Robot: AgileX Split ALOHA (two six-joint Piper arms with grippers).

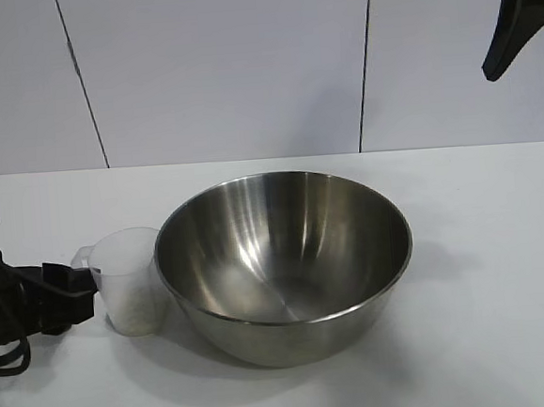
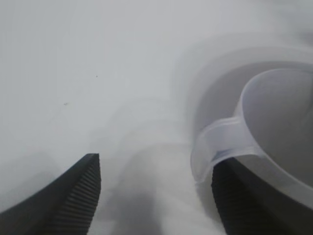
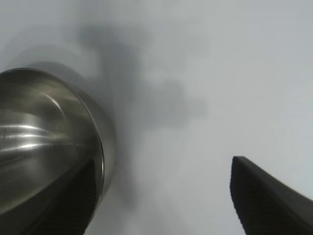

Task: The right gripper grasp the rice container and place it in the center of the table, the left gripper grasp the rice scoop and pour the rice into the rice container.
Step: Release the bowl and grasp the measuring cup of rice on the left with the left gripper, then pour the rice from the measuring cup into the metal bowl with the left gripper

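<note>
The left tool (image 1: 78, 280) sits low at the left edge of the worktop (image 1: 490, 337), pointing toward the rice scoop (image 1: 129, 281). In its wrist view the two fingers (image 2: 78, 196) are spread wide, one out on bare worktop and the other right next to the scoop's little side handle (image 2: 220, 147). Doesn't look like it has hold of anything; the handle sits between the fingers with a gap on at least one side.

The scoop stands upright on the worktop, just beside the rice container (image 1: 286, 259), pretty much touching its left wall. Can't really make out the rice through the cloudy plastic.

The container sits around the middle of the worktop, upright, inside looks bare.

The right tool (image 1: 514, 17) hangs high at the upper right, well clear of the container. Its wrist view shows its fingers (image 3: 269, 196) apart, gripping nothing, with the container's rim by one of them.
</note>
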